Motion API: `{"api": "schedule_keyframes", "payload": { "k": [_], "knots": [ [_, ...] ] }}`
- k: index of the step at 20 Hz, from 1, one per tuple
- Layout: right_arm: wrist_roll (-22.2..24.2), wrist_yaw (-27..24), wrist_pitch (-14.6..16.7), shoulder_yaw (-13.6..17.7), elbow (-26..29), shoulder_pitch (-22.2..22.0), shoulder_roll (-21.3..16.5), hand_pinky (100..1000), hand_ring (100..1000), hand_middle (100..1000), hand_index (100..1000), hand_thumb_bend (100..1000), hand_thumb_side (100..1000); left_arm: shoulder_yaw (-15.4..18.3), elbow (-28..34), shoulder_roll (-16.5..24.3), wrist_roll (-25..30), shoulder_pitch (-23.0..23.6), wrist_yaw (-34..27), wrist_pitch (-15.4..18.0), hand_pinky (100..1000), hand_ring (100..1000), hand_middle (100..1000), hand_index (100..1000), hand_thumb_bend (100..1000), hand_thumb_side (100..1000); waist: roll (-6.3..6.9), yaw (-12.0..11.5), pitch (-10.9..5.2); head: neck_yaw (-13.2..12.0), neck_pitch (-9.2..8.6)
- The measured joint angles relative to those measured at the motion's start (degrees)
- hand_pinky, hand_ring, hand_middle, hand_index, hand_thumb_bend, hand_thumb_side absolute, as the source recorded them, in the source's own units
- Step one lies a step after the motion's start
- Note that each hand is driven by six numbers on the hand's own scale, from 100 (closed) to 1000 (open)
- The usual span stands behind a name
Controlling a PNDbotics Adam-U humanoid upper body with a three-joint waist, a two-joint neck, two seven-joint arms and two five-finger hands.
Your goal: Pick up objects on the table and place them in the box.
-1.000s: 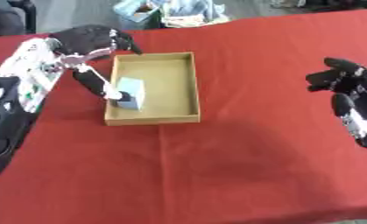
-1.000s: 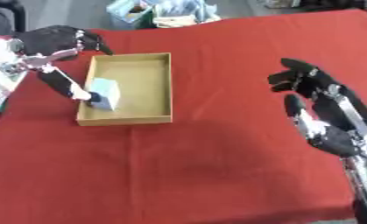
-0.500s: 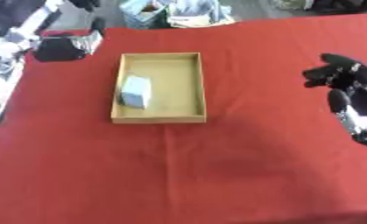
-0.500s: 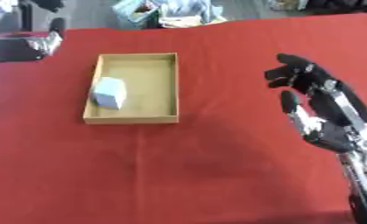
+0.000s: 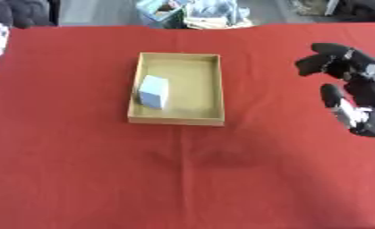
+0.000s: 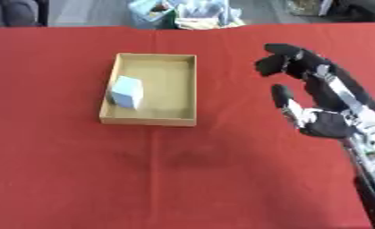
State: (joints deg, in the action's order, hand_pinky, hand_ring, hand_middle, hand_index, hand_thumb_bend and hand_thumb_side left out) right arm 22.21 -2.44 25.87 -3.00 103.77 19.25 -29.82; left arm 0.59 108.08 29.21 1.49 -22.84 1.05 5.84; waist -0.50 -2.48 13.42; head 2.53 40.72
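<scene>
The block (image 5: 152, 91) is lying inside the box (image 5: 214, 87) at its nine o'clock wall, while the right hand (image 6: 312, 98) is hovering open at three o'clock, risking nudging the box if swept inward.

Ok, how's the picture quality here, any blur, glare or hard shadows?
Left eye view: soft all over, the right hand smeared at its edges, the pale blue block without crisp corners. Right eye view: equally soft, even light, no glare on the red cloth, and only a faint shadow inside the box.
</scene>
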Motion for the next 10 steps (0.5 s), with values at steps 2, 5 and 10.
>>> {"api": "schedule_keyframes", "payload": {
  "k": [2,5,10],
  "knots": [
    [0.8,0.0,1.1,-1.3,-0.6,1.5,-2.0,743,810,696,928,100,494,0.8,0.9,-1.6,0.0,1.6,-0.1,-0.7,631,571,567,776,100,684,-0.13,-0.6,0.00,0.2,0.03],
    [2.4,0.0,2.8,-3.7,-1.5,4.0,-4.8,746,810,700,927,100,485,1.8,1.6,-3.5,0.0,3.5,-0.1,-1.7,626,565,562,775,100,692,-0.40,-1.1,-0.03,0.4,0.06],
    [5.6,0.1,6.1,-8.1,-2.6,8.0,-9.9,750,810,707,928,100,480,2.7,1.9,-5.6,0.2,5.6,-0.1,-2.8,624,561,559,774,100,705,-0.65,-1.2,-0.05,0.6,0.25]
  ]
}}
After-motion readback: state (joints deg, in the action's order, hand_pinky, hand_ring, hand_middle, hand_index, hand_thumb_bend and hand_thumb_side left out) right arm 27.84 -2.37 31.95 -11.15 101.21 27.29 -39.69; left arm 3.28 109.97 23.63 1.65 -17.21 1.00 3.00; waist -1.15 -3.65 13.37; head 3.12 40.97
